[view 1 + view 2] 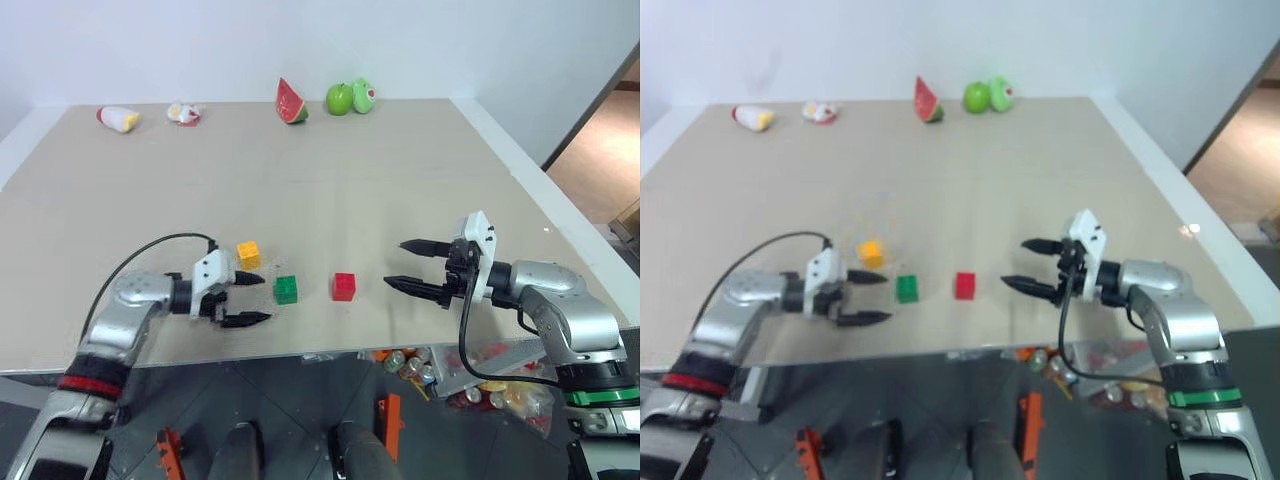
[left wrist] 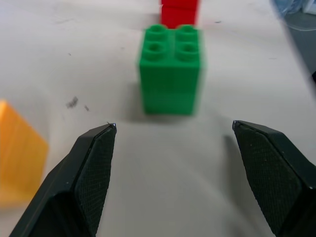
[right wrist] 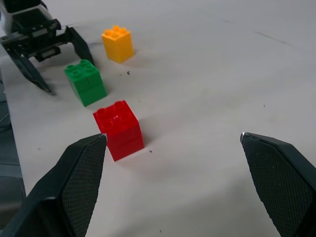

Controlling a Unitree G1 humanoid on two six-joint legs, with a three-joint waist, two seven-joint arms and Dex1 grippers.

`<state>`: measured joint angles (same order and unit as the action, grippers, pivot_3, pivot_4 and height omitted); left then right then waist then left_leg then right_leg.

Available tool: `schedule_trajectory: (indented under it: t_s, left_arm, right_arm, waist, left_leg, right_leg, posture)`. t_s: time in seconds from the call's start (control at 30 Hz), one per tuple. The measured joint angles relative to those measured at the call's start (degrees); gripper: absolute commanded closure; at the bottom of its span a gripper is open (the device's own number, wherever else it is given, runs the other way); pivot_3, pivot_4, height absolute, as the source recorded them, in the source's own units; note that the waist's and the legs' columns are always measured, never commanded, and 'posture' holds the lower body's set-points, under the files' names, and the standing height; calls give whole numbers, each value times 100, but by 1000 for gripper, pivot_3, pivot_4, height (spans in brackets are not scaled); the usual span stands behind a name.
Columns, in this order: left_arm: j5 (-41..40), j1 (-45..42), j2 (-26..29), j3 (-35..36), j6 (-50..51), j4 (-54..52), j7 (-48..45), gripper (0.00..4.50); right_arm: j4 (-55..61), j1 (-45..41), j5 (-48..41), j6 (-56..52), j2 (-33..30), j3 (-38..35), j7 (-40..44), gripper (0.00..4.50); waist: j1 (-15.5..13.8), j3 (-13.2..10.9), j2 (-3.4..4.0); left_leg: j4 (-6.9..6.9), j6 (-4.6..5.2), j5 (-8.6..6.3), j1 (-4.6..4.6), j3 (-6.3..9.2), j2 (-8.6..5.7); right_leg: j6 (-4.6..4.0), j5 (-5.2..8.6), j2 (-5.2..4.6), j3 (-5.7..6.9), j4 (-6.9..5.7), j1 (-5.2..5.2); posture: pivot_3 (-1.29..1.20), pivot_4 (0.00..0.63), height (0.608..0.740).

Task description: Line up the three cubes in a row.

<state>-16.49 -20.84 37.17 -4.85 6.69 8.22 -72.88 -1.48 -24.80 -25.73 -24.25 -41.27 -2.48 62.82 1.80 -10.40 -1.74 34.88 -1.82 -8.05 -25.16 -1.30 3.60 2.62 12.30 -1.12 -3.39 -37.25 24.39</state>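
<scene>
The green cube (image 1: pixel 286 289) and the red cube (image 1: pixel 344 286) are sitting side by side near the front edge of the table (image 1: pixel 400 180), a small gap between them, forming a left-to-right line. The yellow-orange cube (image 1: pixel 248 254) is lying just left of the green one but farther back, so it is breaking the row. Judging by this, two cubes are placed and the yellow-orange one is left to bring forward into line.

The left gripper (image 1: pixel 248 299) is hovering just left of the green cube with its fingers spread wide and holding nothing; the cube is standing free beyond the fingertips. The right gripper (image 1: pixel 408 265) is waiting to the right of the red cube, fingers spread wide and empty too.

Toy fruit (image 1: pixel 292 102) is lying along the far edge, well apart.
</scene>
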Motion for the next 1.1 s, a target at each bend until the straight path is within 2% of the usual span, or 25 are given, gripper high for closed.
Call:
schedule_trajectory:
  t_s: [0.17,0.3,0.4,0.6,0.77,0.87,1.1]
  left_arm:
    - [-384,1102,466,657,542,-1150,322,613]
    - [-899,1980,588,1564,1089,-2088,801,613]
    - [-1028,2136,595,1877,1253,-2226,1107,613]
    - [-916,1936,204,1964,1229,-1486,1856,613]
    - [-791,1378,-60,1757,1140,-1113,2111,613]
    - [-645,1084,-237,1480,1019,-726,2114,613]
    - [-368,252,-267,1085,609,333,1775,613]
  right_arm:
    - [-1,-81,-3,-10,-34,-15,85,0]
    - [15,-115,-29,-22,-50,-1,227,0]
    - [16,-178,-38,-26,-50,17,322,0]
    - [157,-553,-108,-74,56,103,355,0]
    - [357,-570,-220,-233,214,109,295,0]
    - [469,-570,-223,-271,242,114,255,0]
    - [614,-524,-224,-308,240,130,136,0]
  waist:
    - [13,0,0]
    - [24,0,-1]
    - [13,-1,0]
    - [14,0,-8]
    - [-33,-1,-8]
    - [-46,-1,-8]
    - [-49,0,-8]
  left_leg:
    - [0,0,0,3,-8,1]
    - [1,-2,-1,5,-19,2]
    - [1,-3,-2,4,-21,1]
    - [1,-4,-3,4,-22,2]
    - [-4,-4,-3,-3,-24,1]
    - [-5,-4,-4,-3,-25,2]
    - [-4,-4,-3,-1,-24,2]
  right_leg:
    - [-2,0,-10,3,0,3]
    - [-1,0,-21,6,3,4]
    - [-2,0,-25,11,4,4]
    - [-7,-3,-24,14,6,9]
    - [-5,-2,-23,14,10,12]
    - [-5,-2,-20,14,11,13]
    - [-6,-4,-17,14,10,10]
  posture:
    - [0,150,740]
    - [0,150,740]
    - [0,150,740]
    - [0,150,740]
    - [0,150,740]
    - [0,150,740]
    - [0,150,740]
